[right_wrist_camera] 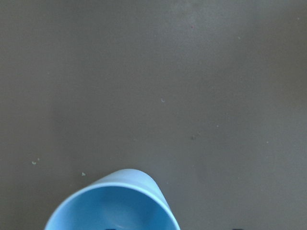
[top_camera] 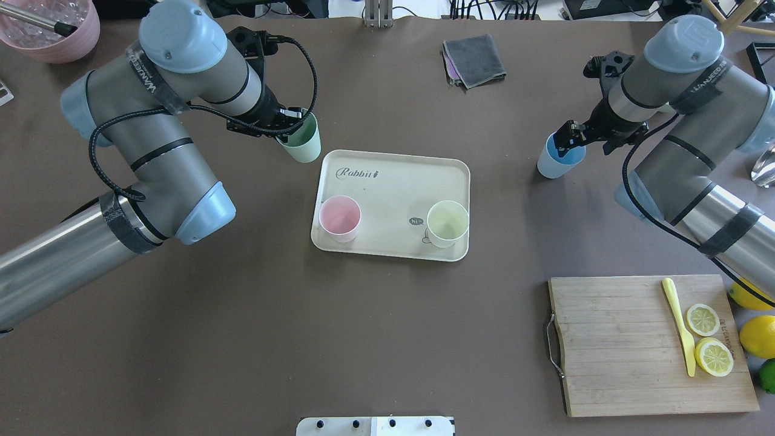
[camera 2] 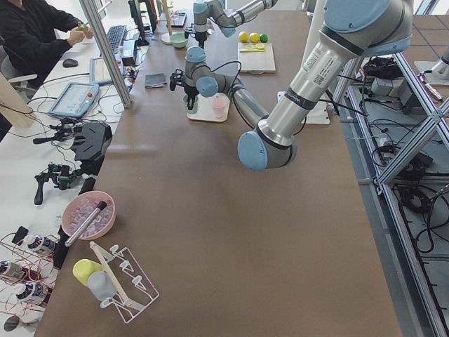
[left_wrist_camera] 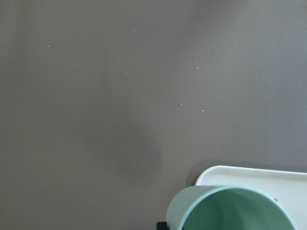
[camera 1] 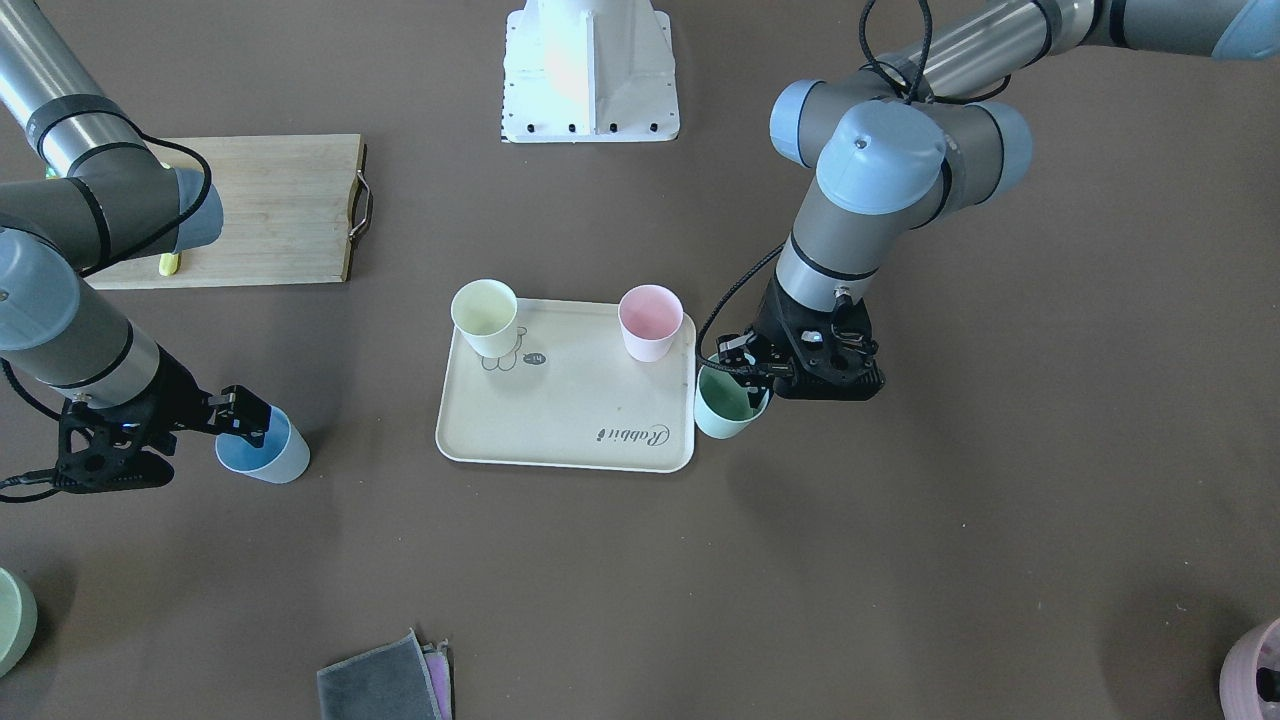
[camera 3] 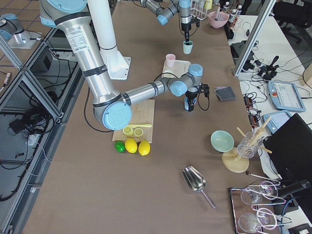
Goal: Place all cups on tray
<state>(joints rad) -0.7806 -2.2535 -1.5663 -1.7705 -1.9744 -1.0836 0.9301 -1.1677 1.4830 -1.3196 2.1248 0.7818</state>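
The cream tray (top_camera: 393, 181) (camera 1: 570, 410) lies mid-table. The pink cup (top_camera: 339, 218) (camera 1: 649, 322) and the pale yellow cup (top_camera: 447, 223) (camera 1: 485, 317) stand upright on it. My left gripper (top_camera: 292, 125) (camera 1: 752, 377) is shut on the rim of the mint green cup (top_camera: 302, 144) (camera 1: 722, 408) (left_wrist_camera: 230, 211), held tilted at the tray's far left corner. My right gripper (top_camera: 568, 140) (camera 1: 243, 420) is closing on the rim of the light blue cup (top_camera: 558, 160) (camera 1: 268, 452) (right_wrist_camera: 112, 206), well right of the tray. Whether either of these cups touches the table I cannot tell.
A wooden cutting board (top_camera: 617, 345) with a yellow knife and lemon slices lies near right, with whole lemons (top_camera: 757, 336) beside it. A grey cloth (top_camera: 475, 57) lies at the far edge. A pink bowl (top_camera: 51, 30) stands far left. The robot base (camera 1: 590, 70) is at the near edge.
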